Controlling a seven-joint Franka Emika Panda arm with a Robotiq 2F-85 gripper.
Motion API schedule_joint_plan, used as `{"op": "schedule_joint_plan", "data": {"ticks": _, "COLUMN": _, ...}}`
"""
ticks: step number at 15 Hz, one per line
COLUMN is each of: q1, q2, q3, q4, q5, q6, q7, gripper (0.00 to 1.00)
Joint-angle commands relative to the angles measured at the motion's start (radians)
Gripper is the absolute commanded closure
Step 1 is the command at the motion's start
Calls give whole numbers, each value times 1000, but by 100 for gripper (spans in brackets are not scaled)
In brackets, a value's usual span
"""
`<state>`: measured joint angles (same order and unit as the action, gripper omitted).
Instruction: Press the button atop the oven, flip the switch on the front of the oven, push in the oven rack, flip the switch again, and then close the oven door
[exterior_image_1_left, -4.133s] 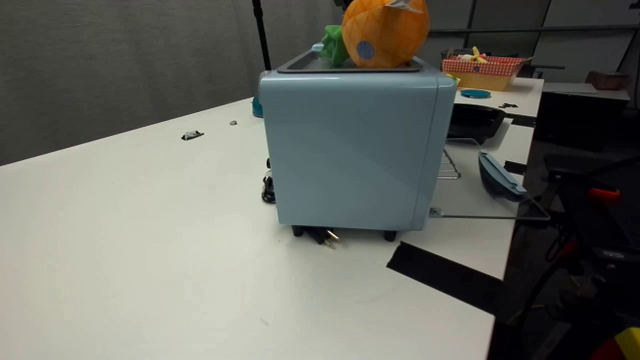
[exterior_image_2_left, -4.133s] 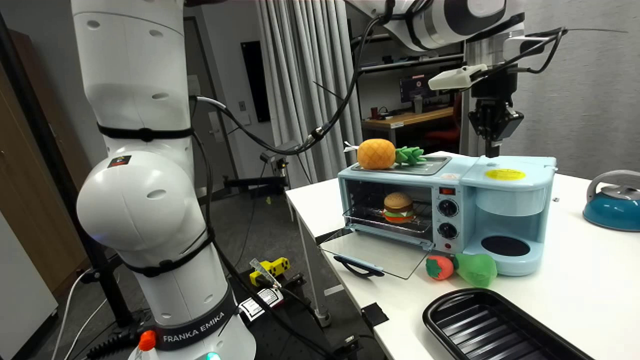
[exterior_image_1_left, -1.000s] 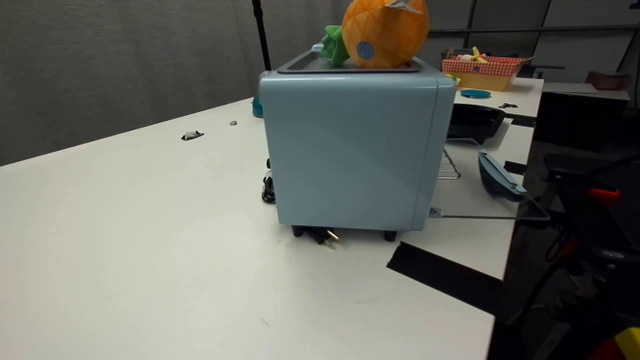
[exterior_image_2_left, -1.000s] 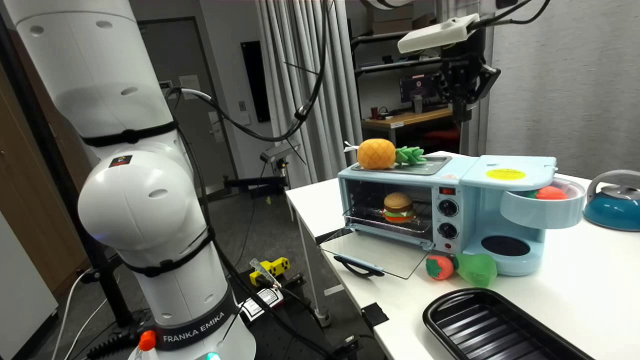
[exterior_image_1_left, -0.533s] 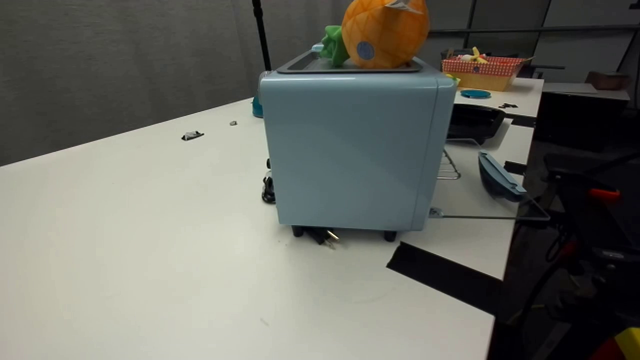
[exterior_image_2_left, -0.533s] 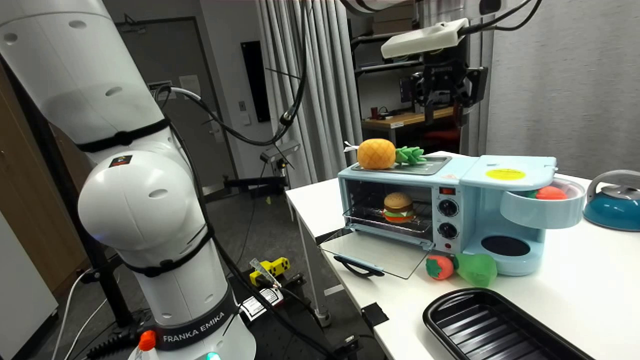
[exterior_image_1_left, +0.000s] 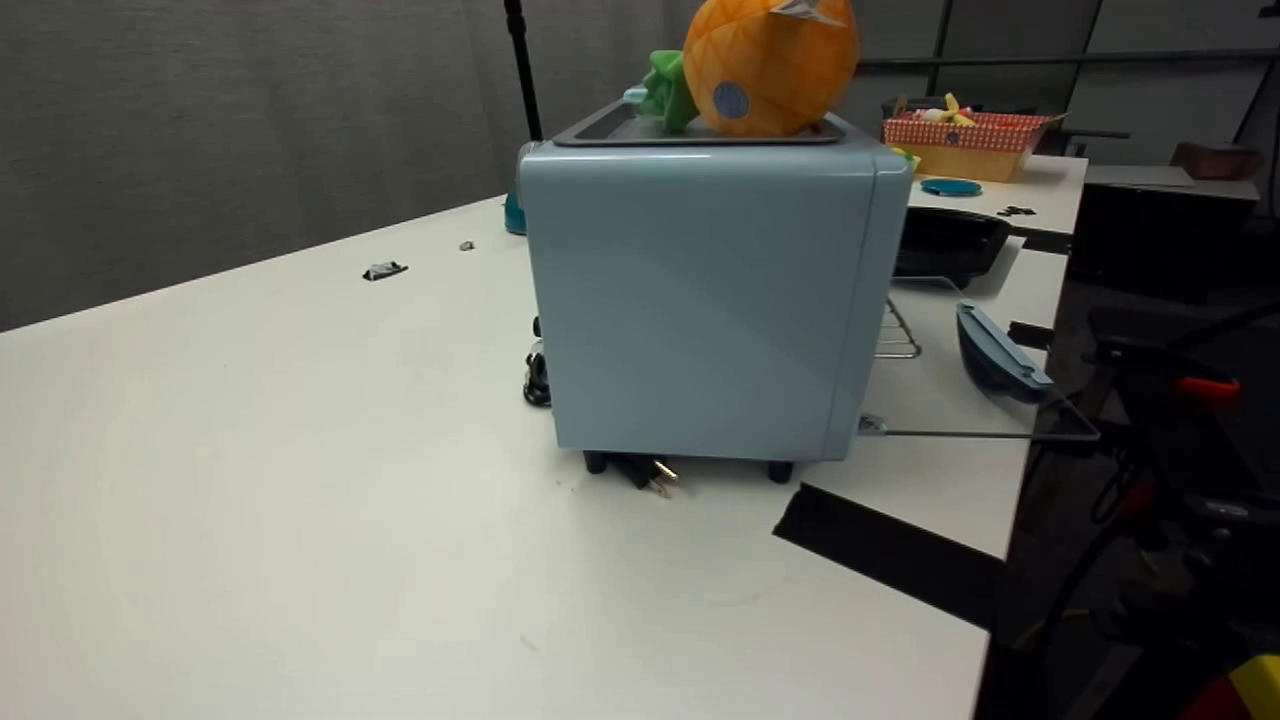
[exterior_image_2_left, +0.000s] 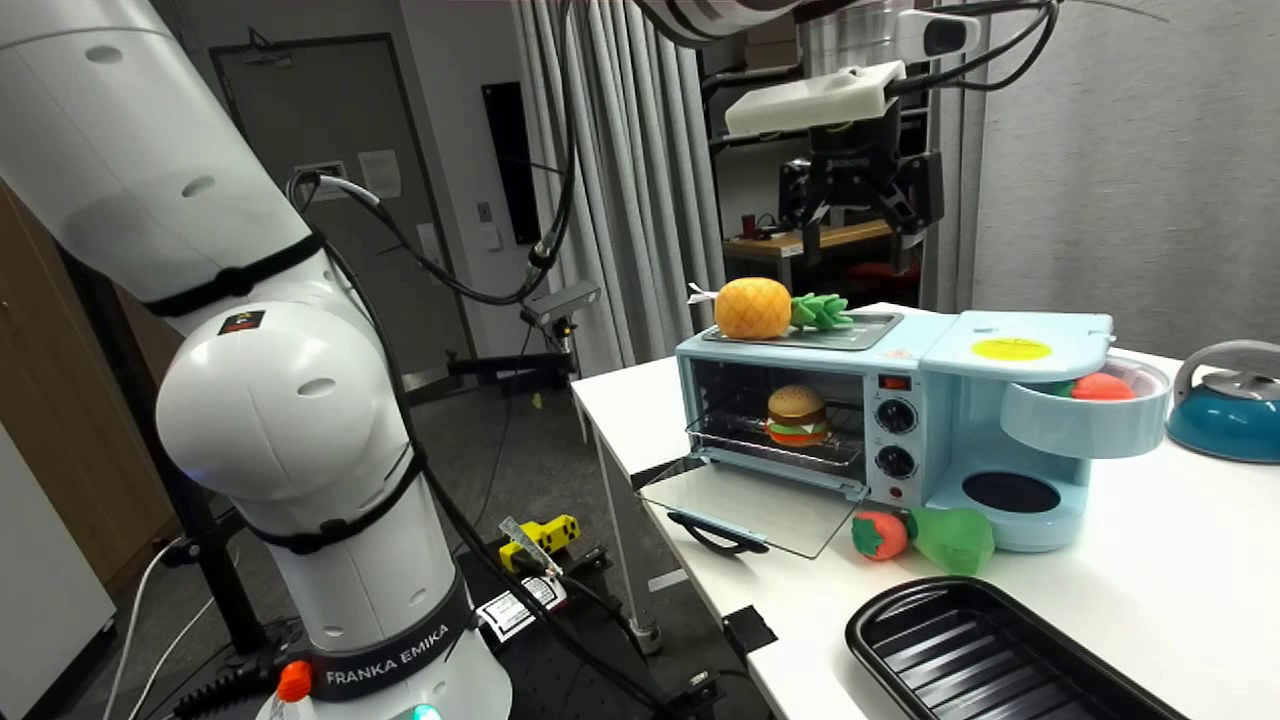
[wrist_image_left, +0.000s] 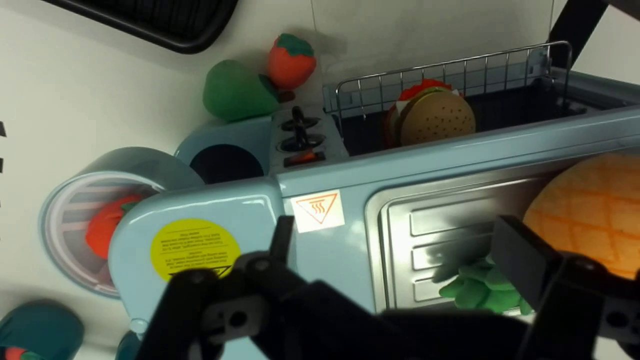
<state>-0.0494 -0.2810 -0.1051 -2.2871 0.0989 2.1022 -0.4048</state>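
The light blue oven shows in both exterior views. Its glass door is folded down flat over the table. A toy burger sits on the wire rack, which sticks out past the front opening. The red switch is above two black knobs. The button appears as a small raised spot on the lid; in the wrist view my gripper covers that area. High above the oven top, touching nothing, my gripper has its fingers wide apart with nothing between them.
A plush pineapple lies on the oven's top tray. The round basket juts out at the side. A toy tomato, green pear, black pan and teal kettle occupy the table.
Since the oldest frames, my gripper has risen off the lid and moved toward the pineapple. Its fingers have spread. The round basket has swung out from under the lid.
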Motion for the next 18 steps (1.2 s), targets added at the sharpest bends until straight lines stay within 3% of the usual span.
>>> {"op": "schedule_joint_plan", "data": {"ticks": 1, "q1": 9, "q2": -68, "q3": -24, "q4": -80, "q5": 6, "q6": 25, "q7": -43, "gripper": 0}}
{"op": "schedule_joint_plan", "data": {"ticks": 10, "q1": 5, "q2": -120, "q3": -66, "q4": -222, "q5": -14, "q6": 142, "q7": -97, "gripper": 0}}
{"op": "schedule_joint_plan", "data": {"ticks": 11, "q1": 4, "q2": -120, "q3": -67, "q4": -233, "q5": -20, "q6": 144, "q7": -93, "gripper": 9}}
{"op": "schedule_joint_plan", "data": {"ticks": 12, "q1": 3, "q2": -120, "q3": -67, "q4": -241, "q5": -27, "q6": 144, "q7": -89, "gripper": 26}}
{"op": "schedule_joint_plan", "data": {"ticks": 18, "q1": 4, "q2": -64, "q3": -56, "q4": -210, "q5": -62, "q6": 128, "q7": -57, "gripper": 73}}
